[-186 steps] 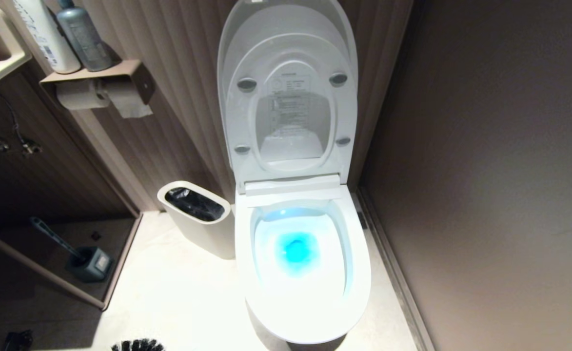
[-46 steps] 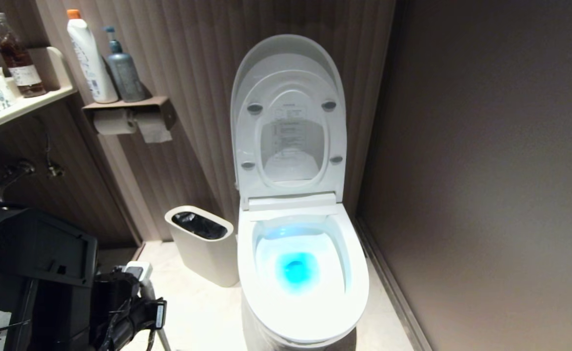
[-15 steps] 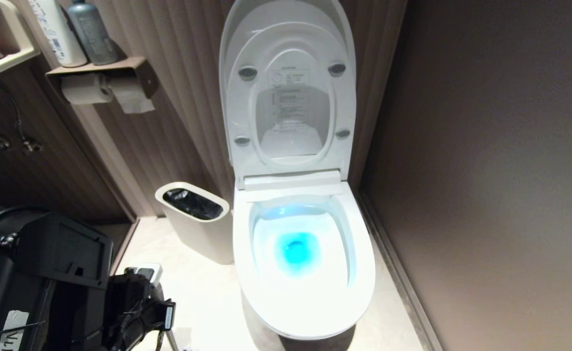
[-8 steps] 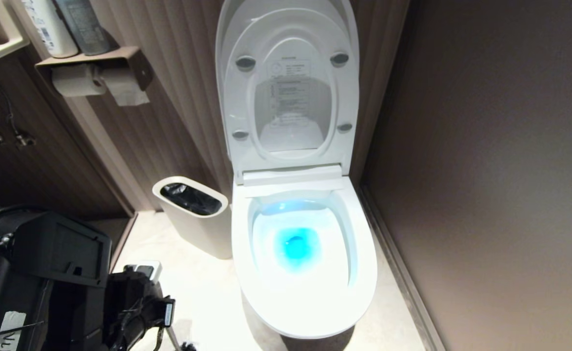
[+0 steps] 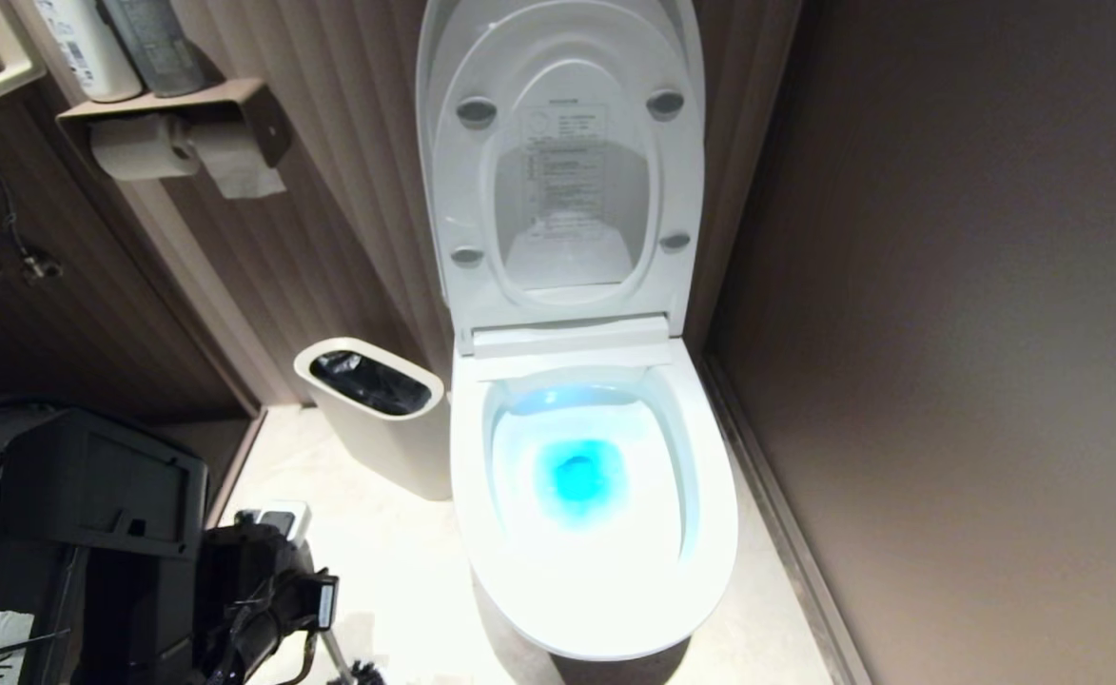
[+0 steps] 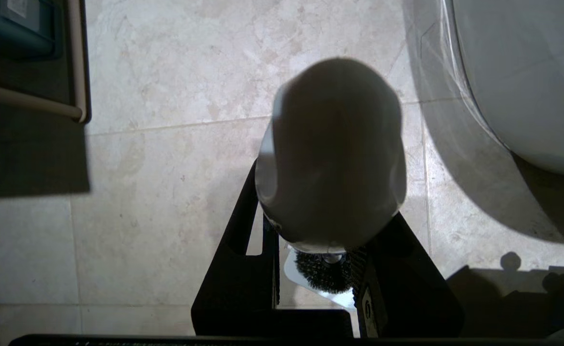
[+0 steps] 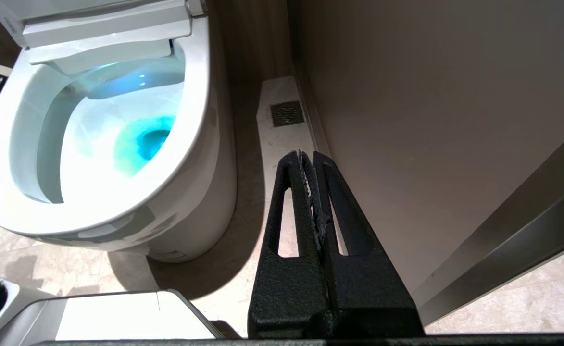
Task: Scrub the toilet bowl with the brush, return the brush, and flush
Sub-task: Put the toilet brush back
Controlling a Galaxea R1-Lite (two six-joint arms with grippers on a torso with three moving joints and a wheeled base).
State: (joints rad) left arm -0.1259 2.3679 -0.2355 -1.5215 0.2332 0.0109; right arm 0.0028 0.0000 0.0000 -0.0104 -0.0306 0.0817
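One arm does the work here, and it is our left one. Our left end effector [image 6: 327,240] hangs low over the floor tiles [image 6: 166,168], pointing straight down, and its two black fingers [image 6: 236,269] are closed partway around the white handle of the brush [image 6: 332,158]. In the left wrist view we look right down the handle, so its rounded top fills the middle and the black bristle head [image 6: 322,274] peeks out far below, just above the floor. That tells us the brush stands upright, with its long side running up and down.

The toilet bowl [image 5: 596,476] is off to the right of the brush and a bit farther ahead, near but not touching. Its lid and seat stand up against the wall, and the blue water [image 5: 577,476] shows in the middle. The rim sits higher than the bristles do now.

We think the next move is to open the left fingers and let go of the brush, now lowered to its place on the floor.

Our right end effector [image 7: 310,163] is on the far side of the bowl, by the wall. Its fingers are pressed together and hold nothing. The left arm has the brush, so the left arm should now release it.

A small waste bin [image 5: 372,419] stands left of the bowl, touching its side or just beside it; we cannot tell which.
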